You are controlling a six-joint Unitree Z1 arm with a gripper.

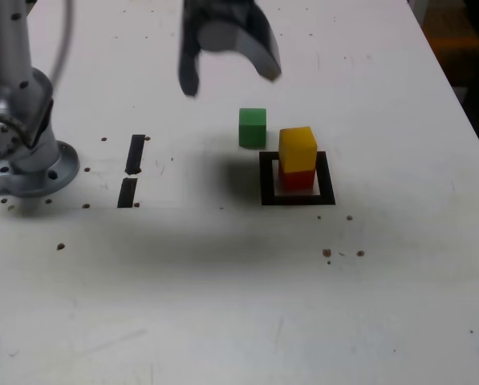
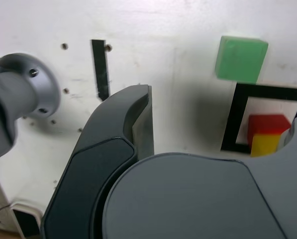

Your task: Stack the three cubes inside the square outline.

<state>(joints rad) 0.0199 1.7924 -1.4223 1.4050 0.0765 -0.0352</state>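
Observation:
In the exterior view the yellow cube (image 1: 298, 148) sits on top of the red cube (image 1: 297, 179), and both stand inside the black square outline (image 1: 266, 178). The green cube (image 1: 253, 127) rests on the table just outside the outline's far-left corner, apart from the stack. My gripper (image 1: 229, 79) hangs open above the table, in front and to the left of the green cube, holding nothing. The wrist view shows the green cube (image 2: 241, 58), the outline (image 2: 235, 124), the red cube (image 2: 267, 123) and the yellow cube (image 2: 265, 144) beyond one dark finger (image 2: 141, 119).
The arm's grey base (image 1: 22, 152) stands at the exterior view's left. Two short black strips (image 1: 135, 154) (image 1: 127, 192) lie between the base and the cubes. Small dark holes dot the white table (image 1: 223, 305). The table's edge runs along the exterior view's right.

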